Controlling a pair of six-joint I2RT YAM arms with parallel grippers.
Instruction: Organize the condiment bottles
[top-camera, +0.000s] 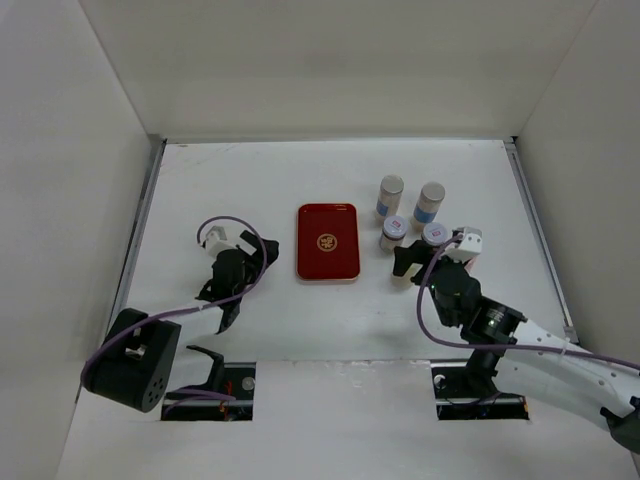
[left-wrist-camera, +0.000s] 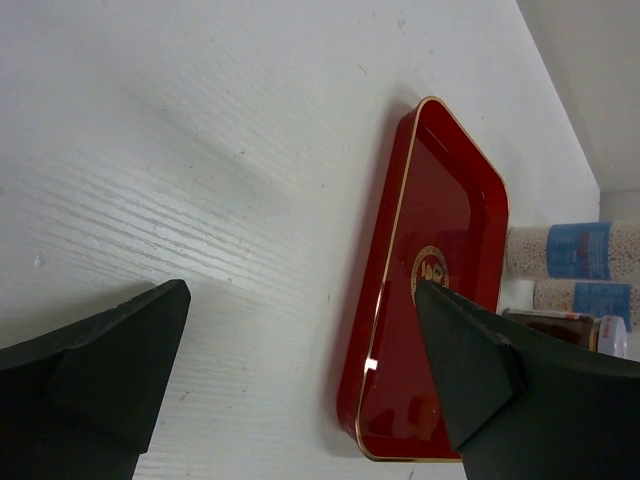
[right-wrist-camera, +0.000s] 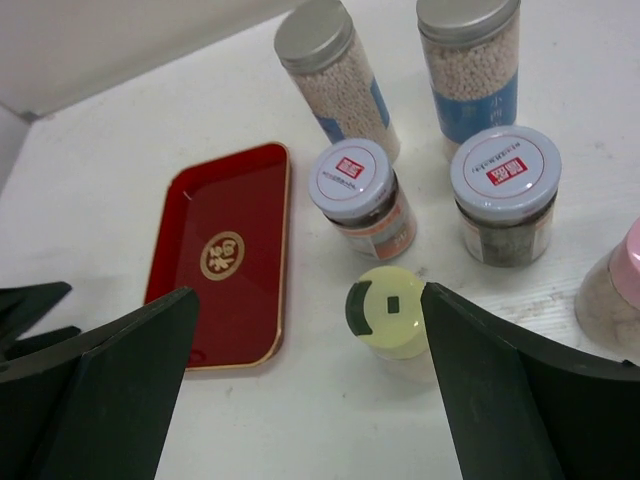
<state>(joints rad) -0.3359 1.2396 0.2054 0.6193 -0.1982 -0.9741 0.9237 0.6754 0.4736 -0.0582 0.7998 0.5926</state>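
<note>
Two tall grey-capped bottles (right-wrist-camera: 330, 75) (right-wrist-camera: 470, 70) with blue labels stand behind two short white-capped jars (right-wrist-camera: 360, 195) (right-wrist-camera: 505, 190). A pale yellow-capped bottle (right-wrist-camera: 393, 310) stands in front of them, and a pink-capped one (right-wrist-camera: 618, 290) is at the right edge. My right gripper (right-wrist-camera: 308, 300) is open above the table. The yellow-capped bottle is below its fingers, nearer to the right finger (right-wrist-camera: 480, 380). In the top view, four bottles (top-camera: 390, 197) (top-camera: 430, 202) (top-camera: 393, 233) (top-camera: 434, 235) show beyond the right gripper (top-camera: 420, 265). My left gripper (left-wrist-camera: 300, 290) (top-camera: 245, 270) is open and empty left of the tray.
A flat red tray (top-camera: 327, 242) with a gold rim lies left of the bottles; it also shows in both wrist views (left-wrist-camera: 440, 220) (right-wrist-camera: 225, 250). White walls enclose the table on three sides. Tall bottles (left-wrist-camera: 570, 250) show beyond the tray in the left wrist view.
</note>
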